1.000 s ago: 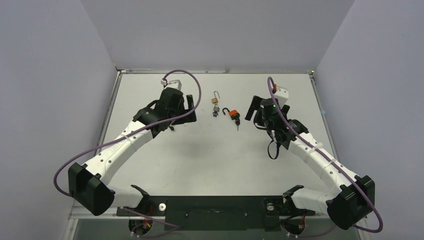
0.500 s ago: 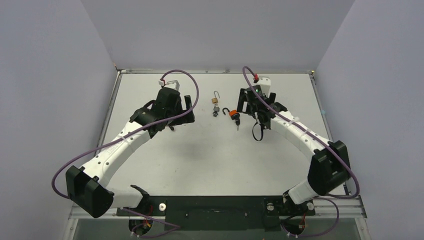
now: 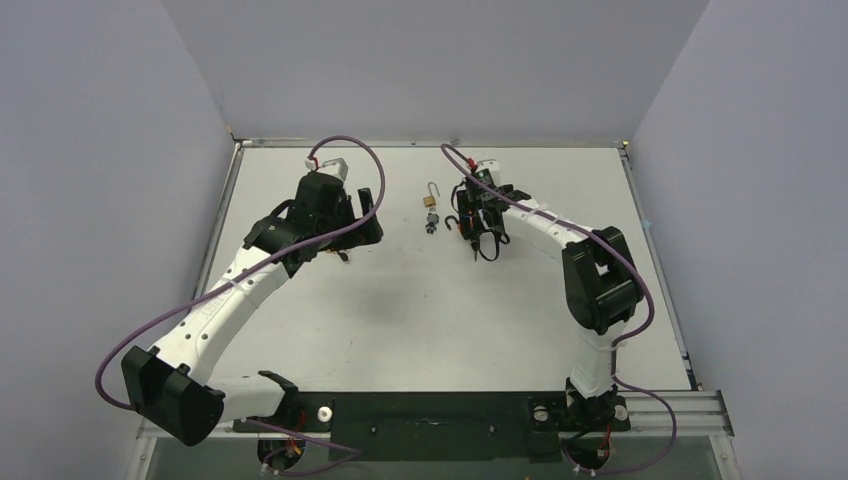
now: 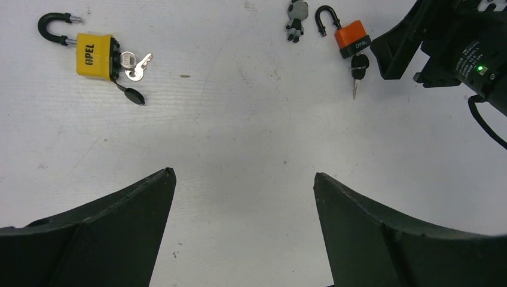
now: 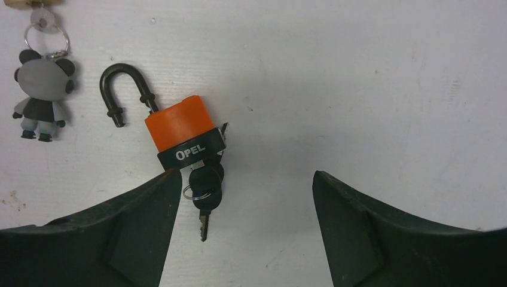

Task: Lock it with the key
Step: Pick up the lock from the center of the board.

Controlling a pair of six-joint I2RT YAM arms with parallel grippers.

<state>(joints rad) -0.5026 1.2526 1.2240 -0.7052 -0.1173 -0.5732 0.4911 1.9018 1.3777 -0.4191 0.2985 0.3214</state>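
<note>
The left gripper [image 4: 243, 173] hovers with its fingers spread wide, holding nothing, well apart from the yellow padlock [image 4: 94, 56]. The orange padlock [image 5: 179, 133] lies flat on the table [image 5: 388, 89], its shackle [image 5: 122, 89] open and its key [image 5: 204, 190] inserted. The right gripper [image 5: 246, 173], also spread, hangs just beside it. It should centre over the orange body before closing.

Overhead, two wrist close-ups; padlock [image 5: 179, 127] shared

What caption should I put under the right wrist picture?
The open right gripper hovers near an orange padlock with its shackle open, next to a panda keychain.
</note>
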